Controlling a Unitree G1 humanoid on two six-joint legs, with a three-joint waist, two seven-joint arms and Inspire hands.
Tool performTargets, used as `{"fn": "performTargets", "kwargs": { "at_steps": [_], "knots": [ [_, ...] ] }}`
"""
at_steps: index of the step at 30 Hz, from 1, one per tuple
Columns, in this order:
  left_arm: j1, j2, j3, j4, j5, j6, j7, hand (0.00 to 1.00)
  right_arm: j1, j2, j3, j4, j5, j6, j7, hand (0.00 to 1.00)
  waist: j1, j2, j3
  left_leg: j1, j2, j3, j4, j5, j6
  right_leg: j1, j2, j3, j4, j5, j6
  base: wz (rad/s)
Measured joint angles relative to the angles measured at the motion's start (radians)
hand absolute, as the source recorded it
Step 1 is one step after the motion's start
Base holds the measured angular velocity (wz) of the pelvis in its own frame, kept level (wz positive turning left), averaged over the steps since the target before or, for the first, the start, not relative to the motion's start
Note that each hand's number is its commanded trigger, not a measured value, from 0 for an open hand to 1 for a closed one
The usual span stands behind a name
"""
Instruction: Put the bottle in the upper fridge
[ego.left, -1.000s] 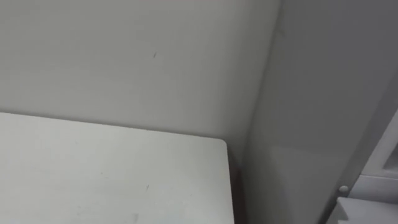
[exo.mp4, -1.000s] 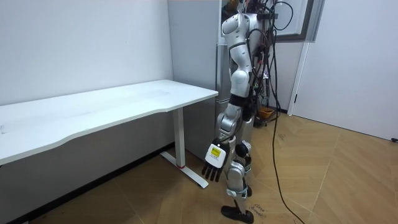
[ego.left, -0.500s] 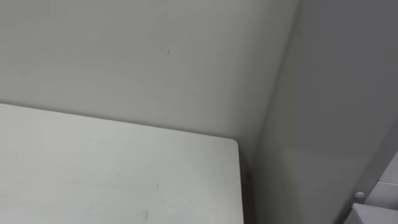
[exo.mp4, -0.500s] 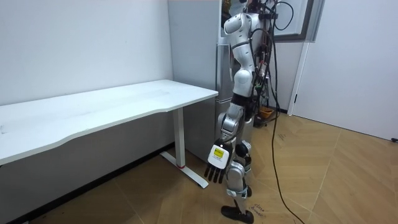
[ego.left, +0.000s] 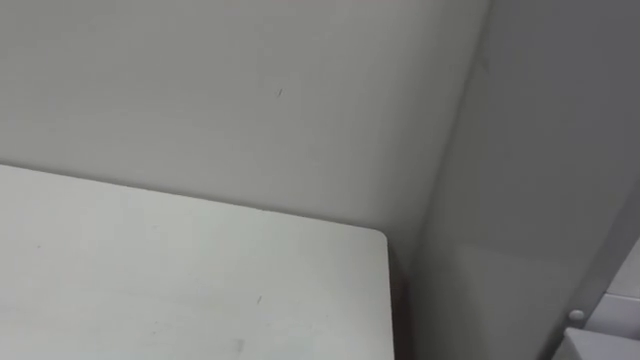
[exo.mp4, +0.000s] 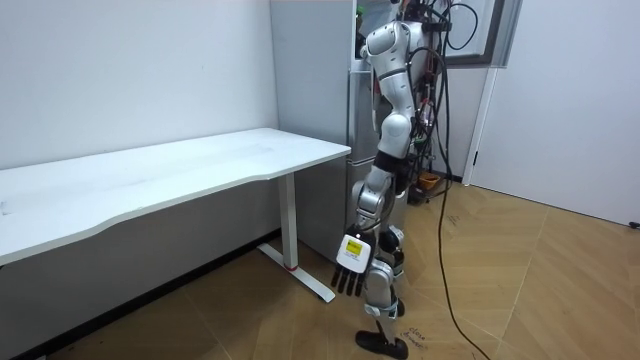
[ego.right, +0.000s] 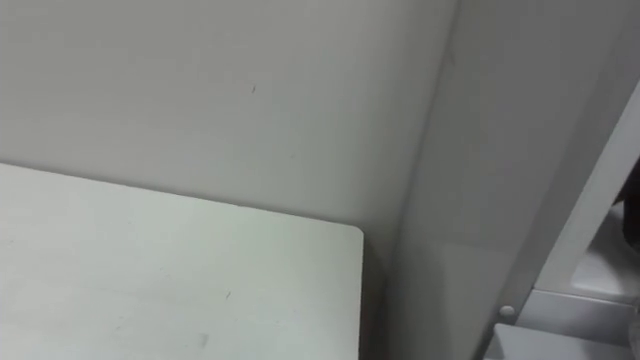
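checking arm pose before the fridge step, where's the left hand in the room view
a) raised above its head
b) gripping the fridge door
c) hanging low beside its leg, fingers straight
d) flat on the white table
c: the left hand hangs low beside the leg, its fingers straight and pointing at the floor, well below the top of the white table and apart from it.

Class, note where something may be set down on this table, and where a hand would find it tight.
The whole table top is bare, from the wall to its front edge and out to the corner by the fridge. Tight spot: the narrow dark gap between that corner and the fridge's side. The left hand hangs open at the robot's side.
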Motion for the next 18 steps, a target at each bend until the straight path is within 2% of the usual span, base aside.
{"fn": "performTargets", "kwargs": {
  "at_steps": [6, 10, 18],
  "knots": [
    [0.009, 0.011, -0.001, -0.014, -0.001, 0.015, -0.008, 0.0, -0.003, -0.002, 0.0, 0.012, -0.002, 0.026, 0.025, 0.0, -0.004, -0.001, -0.0009, -0.001, 0.0, 0.0, -0.001, 0.0, 0.0, -0.001, 0.0, 0.004, 0.0, 0.0, 0.0, 0.0],
    [0.02, 0.01, -0.001, -0.025, -0.002, 0.028, -0.006, 0.0, -0.003, -0.003, 0.0, 0.012, -0.001, 0.027, 0.031, 0.0, -0.006, -0.001, -0.0014, 0.0, 0.0, 0.0, -0.001, 0.0, 0.0, -0.002, 0.0, 0.004, 0.0, 0.0, 0.0, 0.0],
    [0.021, 0.01, 0.001, -0.025, -0.002, 0.031, -0.011, 0.0, -0.003, -0.004, -0.001, 0.011, -0.021, 0.059, 0.078, 0.0, -0.021, -0.006, -0.0038, 0.001, 0.0, 0.001, -0.001, 0.001, -0.001, -0.002, 0.0, 0.003, 0.002, -0.001, -0.001, 0.0]
  ]
}}
